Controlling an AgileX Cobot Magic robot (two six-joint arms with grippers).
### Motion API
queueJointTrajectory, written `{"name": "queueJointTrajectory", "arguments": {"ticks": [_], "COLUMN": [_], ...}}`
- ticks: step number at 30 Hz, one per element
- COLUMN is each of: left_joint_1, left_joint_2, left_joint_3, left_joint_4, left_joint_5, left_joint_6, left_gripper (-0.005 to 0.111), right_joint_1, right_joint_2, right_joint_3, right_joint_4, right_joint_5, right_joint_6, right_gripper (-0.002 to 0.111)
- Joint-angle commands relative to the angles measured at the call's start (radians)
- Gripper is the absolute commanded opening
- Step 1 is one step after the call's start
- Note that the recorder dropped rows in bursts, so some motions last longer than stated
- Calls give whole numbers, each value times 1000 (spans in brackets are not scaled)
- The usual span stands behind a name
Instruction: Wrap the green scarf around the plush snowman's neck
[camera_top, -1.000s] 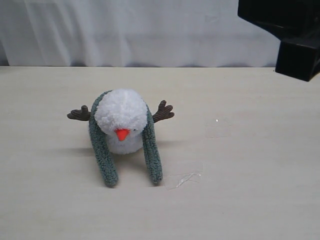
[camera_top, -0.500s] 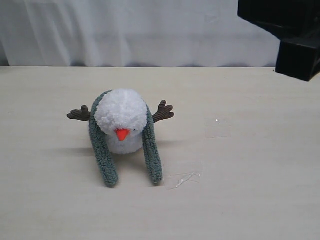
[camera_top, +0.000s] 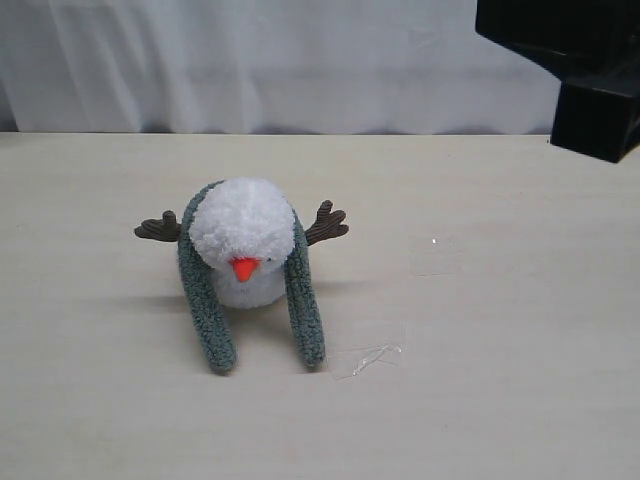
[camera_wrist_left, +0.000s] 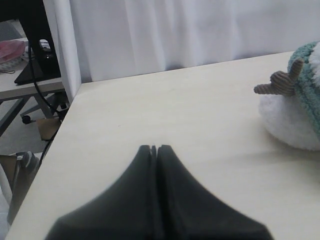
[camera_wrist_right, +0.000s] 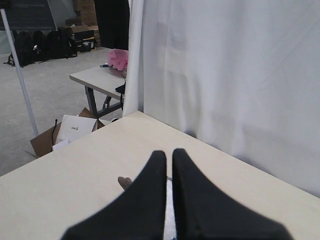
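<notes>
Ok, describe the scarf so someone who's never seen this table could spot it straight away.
On the pale wooden table, left of centre, sits a fluffy white plush snowman with an orange nose. Looped behind it is the dull grey-green fuzzy knit scarf, both ends trailing forward onto the table. Nothing else there is green.

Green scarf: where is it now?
Exterior view, left of centre: the green scarf is draped over the plush snowman behind its head, both ends reaching the table.
</notes>
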Motion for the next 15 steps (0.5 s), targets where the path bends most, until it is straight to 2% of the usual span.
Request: {"name": "queueJointTrajectory", "arguments": {"ticks": [1, 11, 15], "left_joint_1": [2, 2, 2], "left_joint_2": [-3, -3, -3], "left_joint_3": [3, 3, 3], "left_joint_4": [-3, -3, -3], "left_joint_5": [-3, -3, -3], "left_joint_6": [-6, -6, -6], "left_gripper": [0, 0, 0], "right_joint_1": [1, 1, 1], "right_joint_2": [-3, -3, -44], "right_joint_3": [5, 8, 58], "right_joint_4": [3, 11, 16], "right_joint_5": [1, -2, -12], "right_joint_6": [2, 2, 2], "right_gripper": [4, 4, 4]}}
